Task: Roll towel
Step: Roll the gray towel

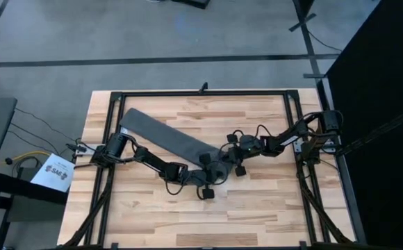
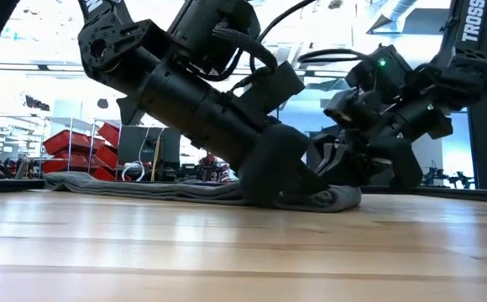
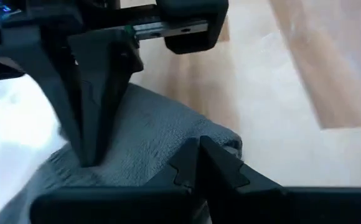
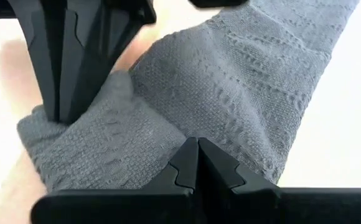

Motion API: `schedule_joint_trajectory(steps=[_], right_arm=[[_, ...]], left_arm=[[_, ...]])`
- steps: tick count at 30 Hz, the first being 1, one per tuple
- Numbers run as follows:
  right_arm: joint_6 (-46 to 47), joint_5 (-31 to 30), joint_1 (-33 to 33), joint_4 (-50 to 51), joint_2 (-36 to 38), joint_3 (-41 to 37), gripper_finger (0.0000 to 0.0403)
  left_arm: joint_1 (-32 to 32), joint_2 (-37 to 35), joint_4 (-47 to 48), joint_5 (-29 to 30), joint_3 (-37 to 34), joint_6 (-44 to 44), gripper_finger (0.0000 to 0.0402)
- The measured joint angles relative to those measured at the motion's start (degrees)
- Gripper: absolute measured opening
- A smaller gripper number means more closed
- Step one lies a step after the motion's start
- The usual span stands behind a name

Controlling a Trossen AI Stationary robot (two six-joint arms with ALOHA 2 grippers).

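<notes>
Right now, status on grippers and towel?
Left gripper and right gripper both shut on the towel at its near end. Rest lies flat, unrolled. Nothing in the way.

Little lettering is showing. In the low view, white capitals reading "TROSS" are running down the upper link of the arm (image 2: 472,25) at the right edge, the word being cut off by the picture's top corner. In the high view, a white paper sheet (image 1: 54,172) is lying on the dark stand beside the table's left edge, carrying a small black mark and a line of print that is too small to read. Nothing legible is showing in either wrist view.
</notes>
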State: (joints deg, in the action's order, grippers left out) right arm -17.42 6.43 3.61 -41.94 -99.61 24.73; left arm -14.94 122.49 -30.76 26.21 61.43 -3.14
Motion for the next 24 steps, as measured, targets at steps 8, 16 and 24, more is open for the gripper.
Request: schedule_joint_trajectory(steps=[8,16,24], right_arm=[[0.0,-0.2,0.3,0.8,0.0,0.0,0.0000],[-0.7,-0.1,-0.2,1.1,0.0,0.0,0.0000],[-2.6,0.0,-0.1,1.3,0.2,0.0,0.0000]], left_arm=[[0.1,-8.0,11.1,3.5,0.3,-4.3,0.0006],[7.3,-5.7,10.7,1.0,-1.6,-1.5,0.0006],[7.3,-0.1,5.9,-0.5,-1.4,1.6,0.0006]])
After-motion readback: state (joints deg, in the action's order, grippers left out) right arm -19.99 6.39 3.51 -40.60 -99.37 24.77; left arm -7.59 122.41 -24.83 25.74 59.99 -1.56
